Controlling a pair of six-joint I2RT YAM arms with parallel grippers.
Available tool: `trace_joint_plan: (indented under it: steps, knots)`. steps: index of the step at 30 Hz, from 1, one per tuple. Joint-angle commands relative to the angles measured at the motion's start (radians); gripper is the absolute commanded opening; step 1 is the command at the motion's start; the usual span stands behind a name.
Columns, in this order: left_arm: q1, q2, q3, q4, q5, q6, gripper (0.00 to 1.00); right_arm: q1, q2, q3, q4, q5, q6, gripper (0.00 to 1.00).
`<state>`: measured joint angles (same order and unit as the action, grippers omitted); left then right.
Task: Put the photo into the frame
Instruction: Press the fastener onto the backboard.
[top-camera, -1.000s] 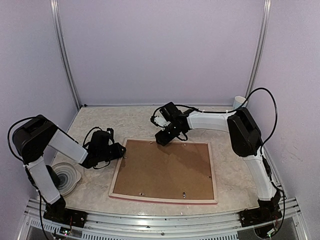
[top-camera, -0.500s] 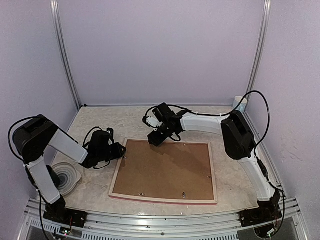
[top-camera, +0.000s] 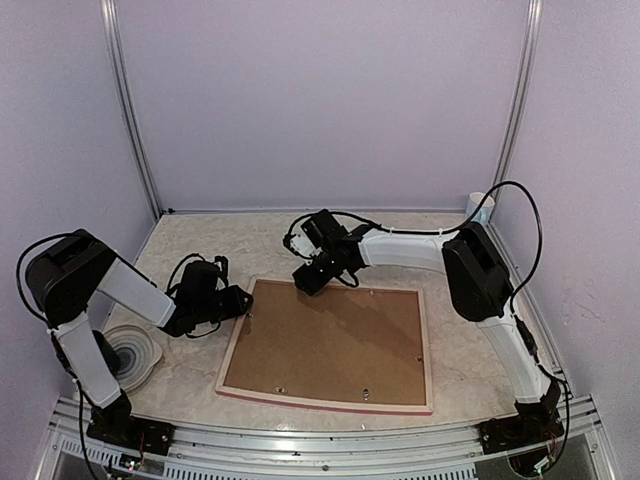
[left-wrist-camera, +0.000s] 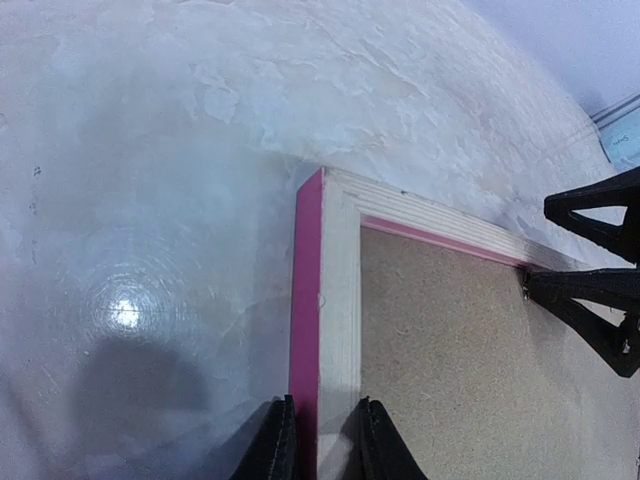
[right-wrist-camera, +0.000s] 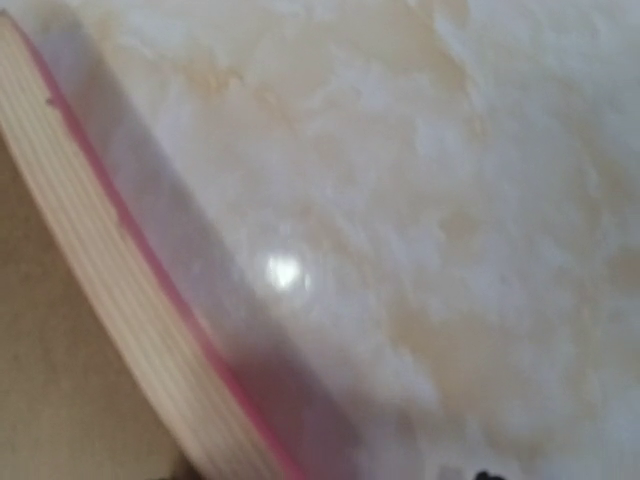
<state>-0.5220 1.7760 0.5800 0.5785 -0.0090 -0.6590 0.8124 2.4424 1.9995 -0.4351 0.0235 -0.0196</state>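
Left gripper, bottom centre, pinched thin pink-edged pale-wood frame; right gripper, right edge, gaped astride rail. Best lifted level.

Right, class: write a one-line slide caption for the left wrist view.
Left gripper pinches a rail of the face-down frame near its corner.

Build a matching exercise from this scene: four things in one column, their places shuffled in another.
Things:
1 frame
2 backing board
3 left gripper
4 white cup

Places:
A far right corner of the table
B flat mid-table, back side up
C set inside the frame
D astride the frame's left rail

Pairs: 1-B, 2-C, 3-D, 4-A
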Motion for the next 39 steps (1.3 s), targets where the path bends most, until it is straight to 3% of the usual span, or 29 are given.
trace_joint_plan:
  steps: [1, 6, 14, 26, 33, 39]
  knots:
    - [0.004, 0.037, -0.037, -0.106, 0.070, -0.026, 0.18, -0.039, -0.112, -0.103, -0.057, 0.021, 0.054, 0.66]
    - [0.006, 0.036, -0.038, -0.106, 0.071, -0.026, 0.19, -0.077, -0.211, -0.236, 0.006, 0.001, 0.070, 0.66]
    - [0.008, 0.036, -0.039, -0.104, 0.076, -0.027, 0.19, -0.063, -0.196, -0.302, 0.050, -0.022, -0.016, 0.66]
    - [0.011, 0.038, -0.039, -0.099, 0.082, -0.027, 0.19, -0.013, -0.043, -0.130, 0.024, 0.057, -0.048, 0.67]
    - [0.011, 0.041, -0.039, -0.097, 0.087, -0.026, 0.19, 0.007, 0.026, 0.000, 0.001, 0.028, -0.056, 0.67]
    - [0.013, 0.039, -0.040, -0.098, 0.088, -0.025, 0.19, 0.025, 0.038, 0.013, -0.008, 0.049, -0.063, 0.67]
